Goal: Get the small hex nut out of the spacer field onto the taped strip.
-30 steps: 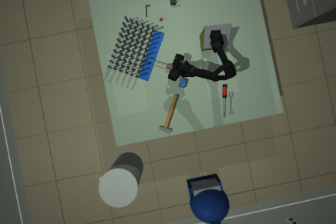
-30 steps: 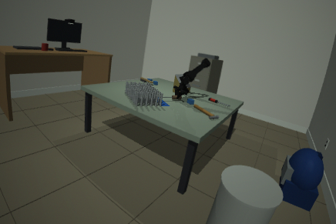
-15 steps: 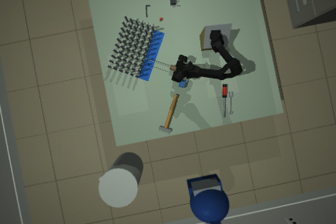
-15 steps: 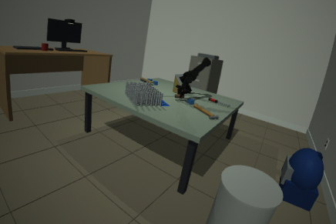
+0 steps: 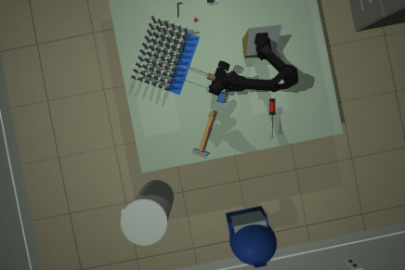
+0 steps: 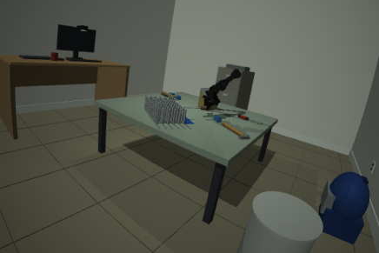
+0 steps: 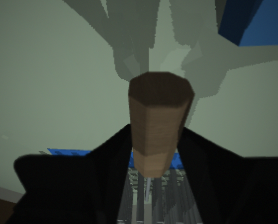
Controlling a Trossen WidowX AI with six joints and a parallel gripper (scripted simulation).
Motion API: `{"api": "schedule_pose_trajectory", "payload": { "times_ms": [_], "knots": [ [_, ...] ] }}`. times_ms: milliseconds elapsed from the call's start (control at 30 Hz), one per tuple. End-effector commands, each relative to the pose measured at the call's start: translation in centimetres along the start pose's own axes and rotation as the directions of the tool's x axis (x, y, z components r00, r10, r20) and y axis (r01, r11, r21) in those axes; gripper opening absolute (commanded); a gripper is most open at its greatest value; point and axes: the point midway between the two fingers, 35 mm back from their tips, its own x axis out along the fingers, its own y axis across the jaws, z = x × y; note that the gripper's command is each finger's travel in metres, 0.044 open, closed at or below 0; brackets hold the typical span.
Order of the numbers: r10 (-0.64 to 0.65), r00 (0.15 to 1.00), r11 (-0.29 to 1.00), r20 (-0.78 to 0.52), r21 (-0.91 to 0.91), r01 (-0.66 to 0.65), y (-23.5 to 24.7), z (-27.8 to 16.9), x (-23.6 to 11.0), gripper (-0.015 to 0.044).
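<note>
My gripper (image 5: 212, 78) (image 7: 153, 128) is shut on the wooden handle of a thin metal-shafted tool. The handle (image 7: 161, 117) fills the space between the fingers in the wrist view. The shaft (image 5: 198, 71) reaches left over the blue taped strip (image 5: 191, 43) (image 6: 189, 122) (image 7: 70, 152) to about the near edge of the spacer field; whether it touches anything and the shape of its tip cannot be made out. The metal spacers (image 5: 160, 54) (image 6: 165, 111) (image 7: 159, 200) stand upright in dense rows beyond the strip. The hex nut cannot be made out in any view.
A blue block (image 5: 221, 97) lies close beside the gripper. A hammer (image 5: 207, 132) (image 6: 232, 129), a red-handled screwdriver (image 5: 272, 107) and a wrench (image 5: 280, 122) lie nearby. A hex key (image 5: 178, 9) and a small red object (image 5: 195, 19) lie by the field. A box (image 5: 252, 45) stands by the arm base.
</note>
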Motion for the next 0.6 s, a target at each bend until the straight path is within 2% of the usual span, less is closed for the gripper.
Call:
{"api": "schedule_pose_trajectory", "payload": {
  "times_ms": [0, 400, 433, 467, 567],
  "knots": [
    [-0.013, 1.0, 1.0, -0.008, -0.013, 0.013, -0.6, -1.1, -2.2, 0.0],
    [-0.024, 1.0, 1.0, -0.01, -0.013, 0.024, -0.5, -2.9, -8.6, 0.0],
    [-0.025, 1.0, 1.0, -0.01, -0.012, 0.025, -0.5, -3.0, -8.8, 0.0],
    [-0.009, 1.0, 1.0, -0.003, -0.002, 0.009, -0.3, -2.7, -7.2, 0.0],
    [0.006, 1.0, 1.0, 0.0, -0.008, -0.006, -0.8, -2.1, -7.1, 0.0]
  ]
}}
